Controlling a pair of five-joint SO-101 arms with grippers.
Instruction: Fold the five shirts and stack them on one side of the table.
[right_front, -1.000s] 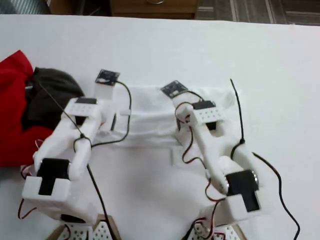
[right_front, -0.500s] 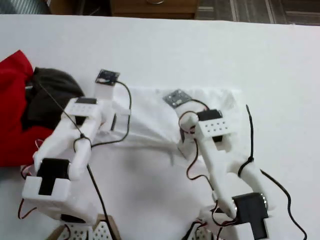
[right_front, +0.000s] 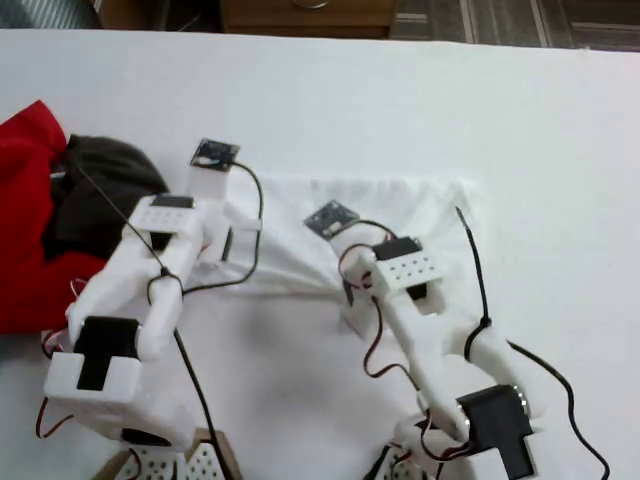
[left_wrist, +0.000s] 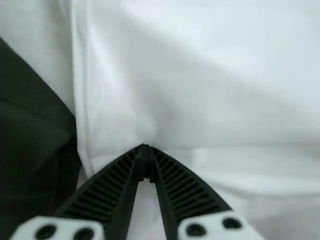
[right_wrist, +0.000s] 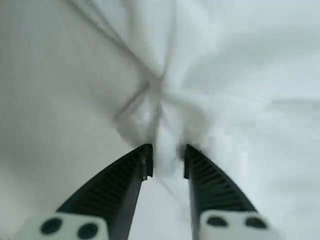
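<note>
While in right tool (right_wrist: 164, 156), white shirt (right_front: 285, 228).

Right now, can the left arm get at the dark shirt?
Likely not yet: the left pincer is shut on the edge of the white shirt. The dark shirt lies beside it with nothing between, so after letting go, probably yes.

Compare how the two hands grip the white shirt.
The left hand pinches a thin edge, tips meeting; the right hand has tips apart around bunched cloth. Cloth ahead of the left hand lies smooth; creases fan from the right hand. The left hand grips beside the dark shirt; the right hand, away from it. Both hold the white shirt.
</note>
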